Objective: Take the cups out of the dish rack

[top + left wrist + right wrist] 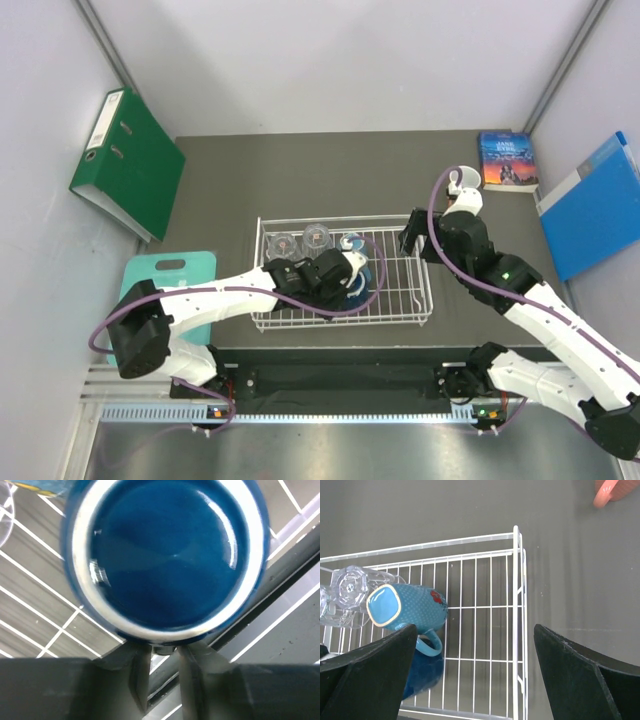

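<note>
The white wire dish rack [424,300] stands mid-table. Two clear glass tumblers [300,240] and a light blue mug [352,243] lie at its back. My left gripper [355,277] is inside the rack, shut on the dark blue mug [165,555], whose base fills the left wrist view; its fingers [140,675] pinch a part at the mug's edge. My right gripper [410,240] is open and empty over the rack's right end. The right wrist view shows the light blue mug [407,610], the dark blue mug [422,672] and a tumbler [350,587]. A salmon-pink mug [612,490] stands on the table outside the rack.
A green binder [125,160] leans at the left wall. A teal cutting board [170,285] lies left of the rack. A book [507,160] and a blue folder [595,205] lie at the back right.
</note>
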